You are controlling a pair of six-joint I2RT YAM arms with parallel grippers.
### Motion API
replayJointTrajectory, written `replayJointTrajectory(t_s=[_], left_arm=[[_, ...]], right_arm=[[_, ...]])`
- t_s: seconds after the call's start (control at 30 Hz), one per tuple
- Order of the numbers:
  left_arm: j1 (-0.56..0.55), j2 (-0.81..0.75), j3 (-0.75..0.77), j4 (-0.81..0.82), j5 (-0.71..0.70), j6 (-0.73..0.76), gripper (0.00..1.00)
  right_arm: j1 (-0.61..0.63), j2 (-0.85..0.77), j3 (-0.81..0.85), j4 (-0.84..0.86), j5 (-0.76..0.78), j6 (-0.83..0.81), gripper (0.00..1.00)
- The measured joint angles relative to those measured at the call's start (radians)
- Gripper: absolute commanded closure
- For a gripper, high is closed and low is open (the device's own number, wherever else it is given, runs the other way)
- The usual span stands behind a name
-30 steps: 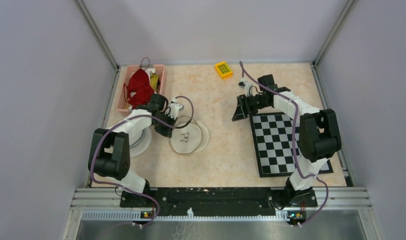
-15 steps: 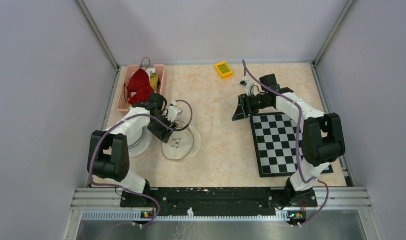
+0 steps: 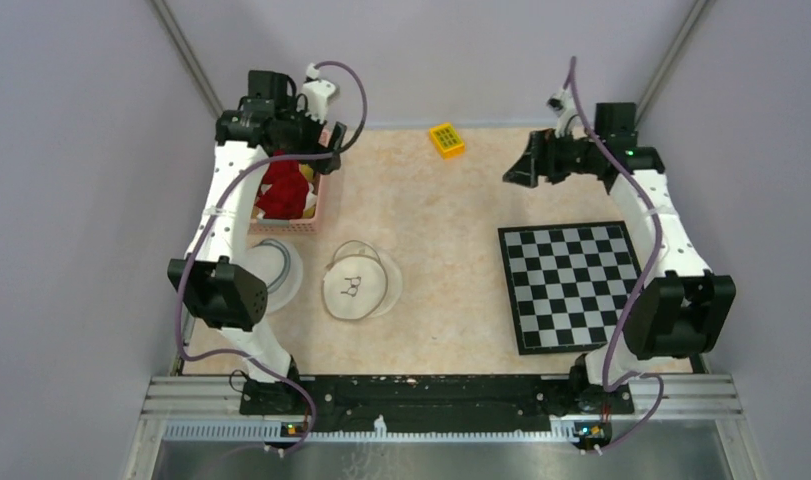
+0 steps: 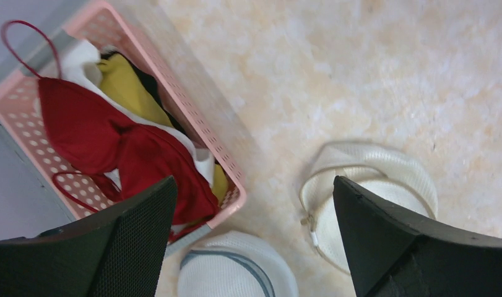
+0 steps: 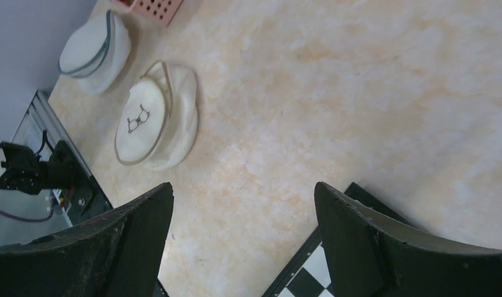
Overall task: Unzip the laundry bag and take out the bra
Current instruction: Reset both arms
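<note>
The white round laundry bag [image 3: 357,287] with a small bra drawing on top lies flat on the table, and nothing touches it. In the left wrist view the laundry bag [image 4: 375,185] shows its zip pull at its near-left edge. A red bra [image 3: 279,187] lies in the pink basket [image 3: 322,203] at the back left; the bra [image 4: 106,139] rests on yellow and white clothes. My left gripper [image 3: 286,135] hangs high above the basket, and my left gripper [image 4: 253,185] is open and empty. At the back right my right gripper [image 3: 521,166] is raised; my right gripper [image 5: 243,189] is open and empty.
A second white bag [image 3: 278,272] with a grey zip lies left of the laundry bag. A chessboard mat [image 3: 573,285] covers the right side. A yellow block [image 3: 446,139] sits at the back. Grey walls close in on the left, back and right.
Both arms have lifted up and back from the table. The left gripper opened and left the laundry bag, which slid slightly toward the near left. The right gripper opened wider.
</note>
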Motion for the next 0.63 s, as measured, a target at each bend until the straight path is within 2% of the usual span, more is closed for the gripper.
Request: replayJointTrajectory(t_s=[0.07,0.17,0.33,0.47,0.63], left_arm=[[0.047,0.019,0.051,0.002,0.039,-0.037,0.01],[0.143,0.023,0.045,0.019,0.093,-0.097,0.01],[0.301,0.006,-0.111,0.105,0.180,-0.177,0.01],[0.378,-0.001,-0.267,0.135,0.201,-0.204,0.01],[0.413,-0.029,-0.397,0.164,0.212,-0.213,0.01]], right_arm=[[-0.076,-0.014,0.036,-0.004,-0.016,0.001,0.16],[-0.208,-0.020,0.058,0.002,-0.053,0.013,0.16],[-0.403,-0.009,0.057,0.003,-0.083,0.015,0.16],[-0.485,0.000,0.002,0.026,-0.094,0.010,0.16],[-0.514,0.008,-0.099,0.030,-0.089,-0.005,0.16]])
